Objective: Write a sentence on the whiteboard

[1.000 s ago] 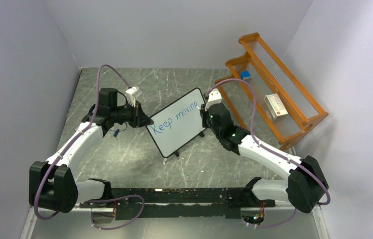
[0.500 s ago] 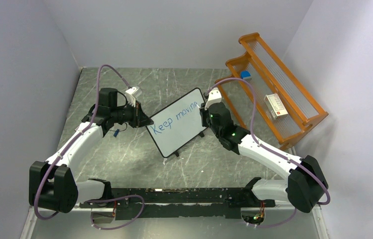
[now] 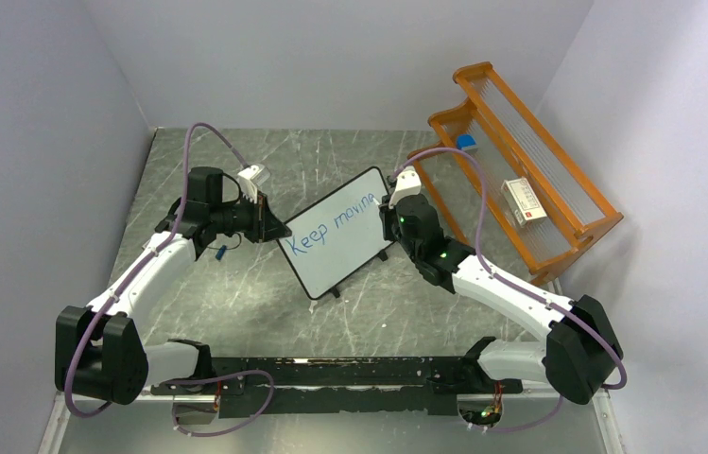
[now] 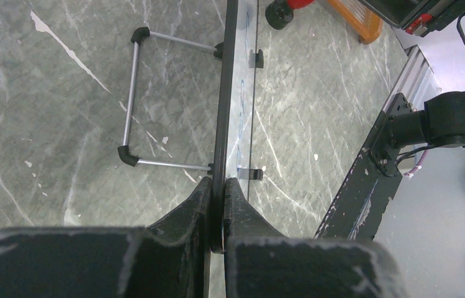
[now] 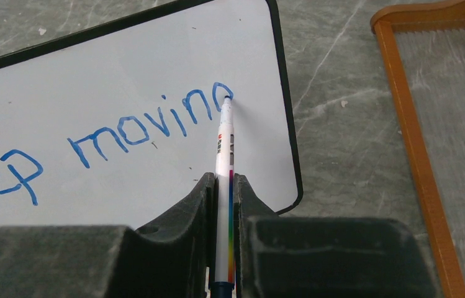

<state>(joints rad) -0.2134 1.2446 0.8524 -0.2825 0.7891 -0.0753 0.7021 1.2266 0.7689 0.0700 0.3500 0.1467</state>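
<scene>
The whiteboard [image 3: 336,244] stands tilted on its small feet mid-table, black-framed. It also shows in the right wrist view [image 5: 124,87] and edge-on in the left wrist view [image 4: 225,93]. Blue writing on it [image 5: 149,124] reads "Keep movin" with a started last letter, in one line. My left gripper [image 4: 217,186] is shut on the board's left edge. My right gripper [image 5: 225,180] is shut on a white marker [image 5: 223,155] with a rainbow stripe; its blue tip touches the board at the last letter.
An orange rack [image 3: 520,170] stands at the right, holding a small white box [image 3: 524,201] and a blue item [image 3: 466,143]. A small blue cap [image 3: 222,252] lies on the table under the left arm. The board's wire stand [image 4: 131,99] sticks out behind it.
The right gripper has shifted very slightly at the end of "moving"; the board and the left arm have not moved.
</scene>
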